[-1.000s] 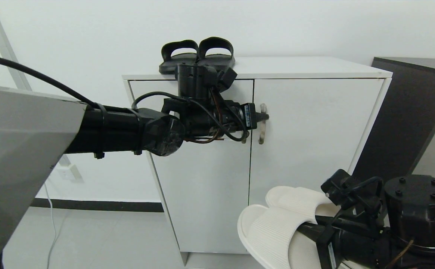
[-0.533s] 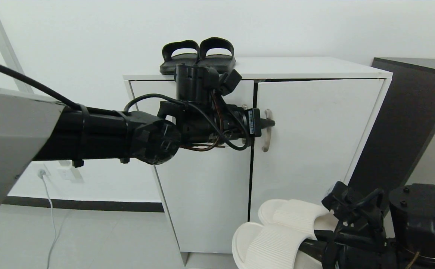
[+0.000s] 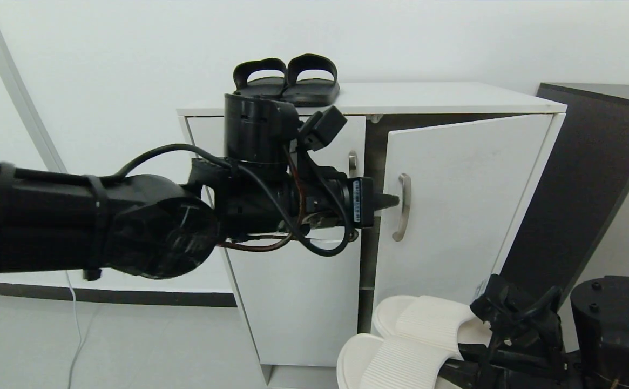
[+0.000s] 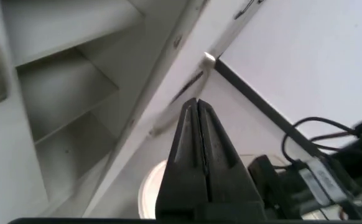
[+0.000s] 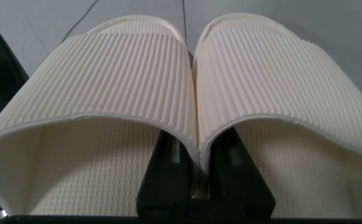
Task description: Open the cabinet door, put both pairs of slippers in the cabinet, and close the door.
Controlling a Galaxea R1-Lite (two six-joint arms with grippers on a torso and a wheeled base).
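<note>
Starting nearest, low on the right, the right gripper (image 5: 196, 180) pinches the pair of white slippers (image 3: 400, 346) by their two inner walls, pressed together so that one grasp carries both. They hang just in front of the cabinet's foot, probably waiting for room to go in. Farther in, the left gripper (image 3: 392, 201) comes from the left with its fingers pressed flat together on nothing. Their tip is close to the right door's handle (image 3: 402, 208) but clear of it, not hooked there. That right door (image 3: 454, 205) stands partly ajar with a dark gap at its left edge, while the left door (image 3: 292, 281) sits flush. The left wrist view shows white shelves (image 4: 69, 93) inside. On top of the cabinet (image 3: 454, 97), toward its left end, the black slippers (image 3: 286, 81) sit side by side, untouched. Behind is a plain white wall, with a dark panel (image 3: 589, 178) to the right and a grey floor (image 3: 130, 346) edged by a black skirting strip.
</note>
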